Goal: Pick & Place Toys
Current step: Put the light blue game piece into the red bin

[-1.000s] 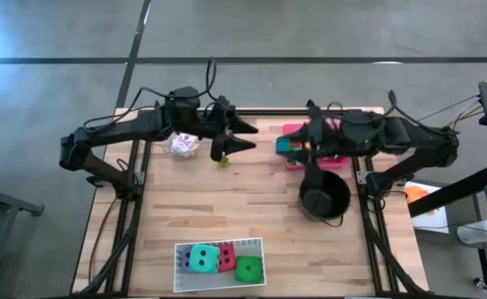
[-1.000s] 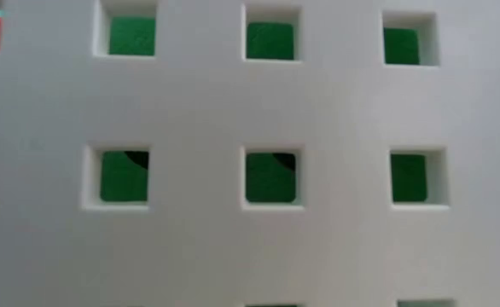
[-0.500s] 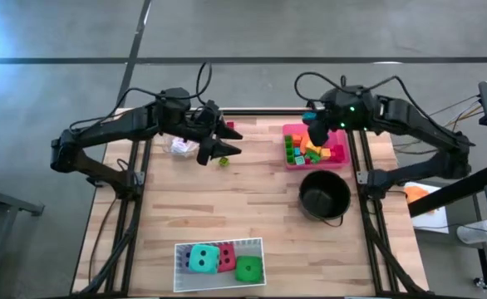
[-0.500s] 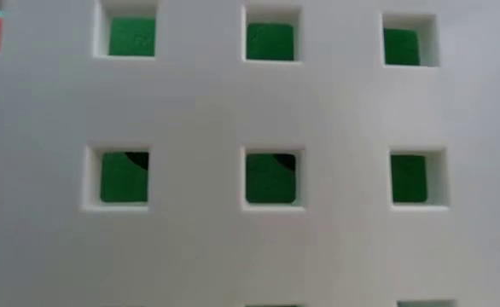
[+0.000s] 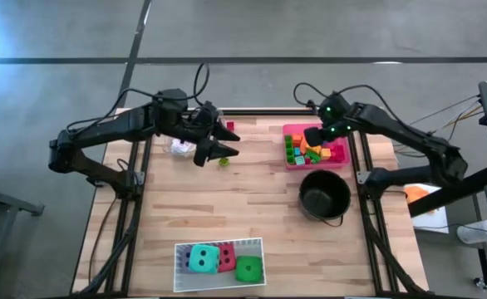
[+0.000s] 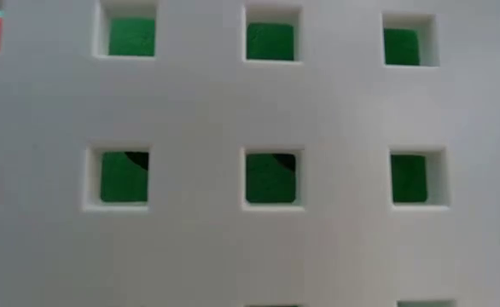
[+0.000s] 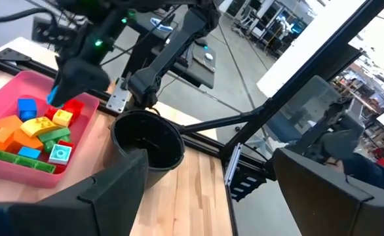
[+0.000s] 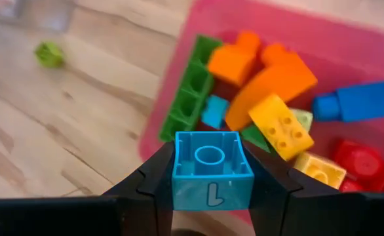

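Toys spread across the tabletop (image 5: 252, 208): at the near edge, a white tray (image 5: 218, 264) holds teal die (image 5: 200, 259), red die (image 5: 225, 257) & green die (image 5: 248, 268). At far left, the left gripper (image 5: 220, 147) hovers w/ jaws apart, holding nothing, beside a clear tray (image 5: 183, 144); a small green piece (image 5: 223, 160) lies just below it & a small red block (image 5: 229, 126) near the far edge. To the right, the pink tray (image 5: 291, 129) is full of plastic blocks (image 5: 310, 152). Above it the right gripper (image 8: 211, 172) has jaws clamped on a blue block (image 8: 211, 169). Black pot (image 5: 325, 197) stands just in front of the pink tray. Low view is filled by the white tray's perforated wall, green showing through.
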### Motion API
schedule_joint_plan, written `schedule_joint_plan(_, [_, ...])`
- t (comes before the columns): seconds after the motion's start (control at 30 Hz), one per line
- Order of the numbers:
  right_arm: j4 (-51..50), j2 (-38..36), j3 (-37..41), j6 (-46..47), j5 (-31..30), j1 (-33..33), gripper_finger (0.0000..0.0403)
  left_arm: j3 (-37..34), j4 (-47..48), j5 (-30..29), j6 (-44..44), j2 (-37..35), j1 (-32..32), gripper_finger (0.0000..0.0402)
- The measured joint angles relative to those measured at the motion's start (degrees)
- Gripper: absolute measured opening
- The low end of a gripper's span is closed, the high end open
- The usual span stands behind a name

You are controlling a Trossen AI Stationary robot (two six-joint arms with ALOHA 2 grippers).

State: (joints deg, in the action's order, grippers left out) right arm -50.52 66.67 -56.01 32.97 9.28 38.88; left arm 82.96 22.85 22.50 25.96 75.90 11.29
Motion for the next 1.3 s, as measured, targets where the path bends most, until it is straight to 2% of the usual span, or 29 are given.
schedule_joint_plan(0.23, [-0.81, 5.82, -0.25, -4.09, 3.24, 4.61, 0.0128, 0.0, 0.16, -0.01, 0.02, 0.0, 0.0, 0.0331])
schedule_joint_plan(0.43, [-6.37, 12.41, -5.08, -9.02, 2.77, 8.21, 0.0128, 0.0, 0.41, -0.02, 0.04, 0.0, 0.0, 0.0331])
schedule_joint_plan(0.67, [-7.08, 17.09, -3.7, -11.13, 2.59, 10.45, 0.0128, 0.0, 1.73, -1.63, 0.21, 0.02, 0.0, 0.0331])
schedule_joint_plan(0.83, [-6.43, 18.44, -0.4, -11.21, -0.54, 10.72, 0.0128, 0.0, 1.91, -2.14, 0.2, 0.02, 0.0, 0.0331])
schedule_joint_plan(1.03, [-5.69, 18.17, 3.0, -11.83, -0.46, 10.61, 0.0128, 0.0, 1.91, -2.16, 0.17, 0.02, 0.0, 0.0331])
schedule_joint_plan(1.3, [-3.45, 17.82, 3.28, -13.26, -0.42, 10.63, 0.0128, 0.0, 1.91, -3.67, 0.02, 0.02, 0.0, 0.0331])
